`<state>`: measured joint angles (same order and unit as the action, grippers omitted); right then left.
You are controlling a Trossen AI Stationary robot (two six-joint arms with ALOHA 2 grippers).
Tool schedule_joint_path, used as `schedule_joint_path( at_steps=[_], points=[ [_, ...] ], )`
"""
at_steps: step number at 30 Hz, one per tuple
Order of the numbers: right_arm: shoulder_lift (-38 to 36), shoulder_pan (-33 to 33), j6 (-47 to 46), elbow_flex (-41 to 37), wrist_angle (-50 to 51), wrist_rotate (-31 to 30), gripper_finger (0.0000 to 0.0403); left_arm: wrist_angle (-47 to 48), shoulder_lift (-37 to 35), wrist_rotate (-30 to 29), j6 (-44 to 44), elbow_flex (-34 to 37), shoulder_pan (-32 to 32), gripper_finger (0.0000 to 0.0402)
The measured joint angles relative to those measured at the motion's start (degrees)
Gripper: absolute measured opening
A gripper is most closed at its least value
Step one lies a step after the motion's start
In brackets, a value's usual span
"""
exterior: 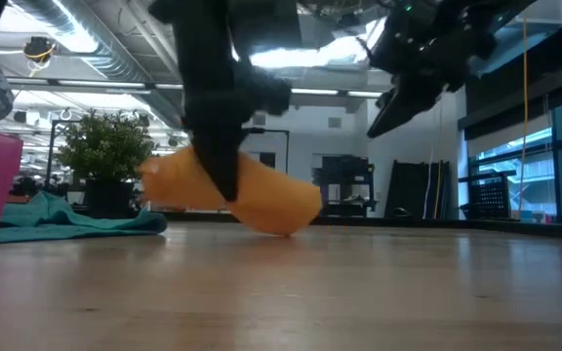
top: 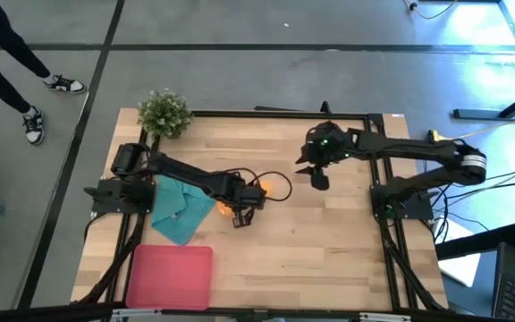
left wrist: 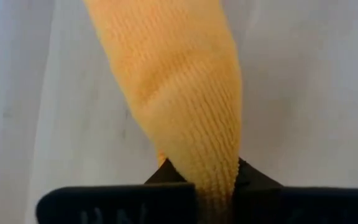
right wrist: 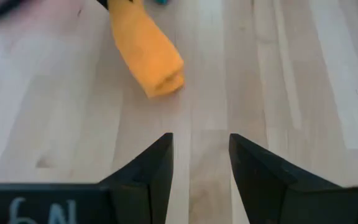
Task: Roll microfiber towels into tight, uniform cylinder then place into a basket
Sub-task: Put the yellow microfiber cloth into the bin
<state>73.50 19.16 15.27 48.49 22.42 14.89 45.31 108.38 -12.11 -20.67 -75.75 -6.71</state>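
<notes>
The left gripper is clamped tight on the rolled orange towel, holding it at table centre, one end lifted. The right gripper hovers to its right, fingers apart and empty. The teal towel lies left, with the basket at the near-left.

Bare table lies open right of the orange towel; left arm blocks its left.
</notes>
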Motion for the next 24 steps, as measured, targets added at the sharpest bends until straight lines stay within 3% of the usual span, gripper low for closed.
schedule_joint_path(
  at_steps=[6, 14, 24],
  points=[
    [-4.41, -0.12, -0.07, 0.0, 4.15, 0.16, 0.0157, 1.43, -5.57, -1.15, -4.03, -0.13, -5.13, 0.0003],
    [-5.05, -0.12, -0.12, 0.0, 5.39, 0.19, 0.0157, 7.26, -12.03, -4.7, -12.89, -0.15, -14.87, 0.0004],
    [-5.03, -0.12, 0.02, 0.0, 5.31, 0.18, 0.0157, 13.14, -14.66, -8.04, -25.98, -0.17, -28.73, 0.0004]
  ],
)
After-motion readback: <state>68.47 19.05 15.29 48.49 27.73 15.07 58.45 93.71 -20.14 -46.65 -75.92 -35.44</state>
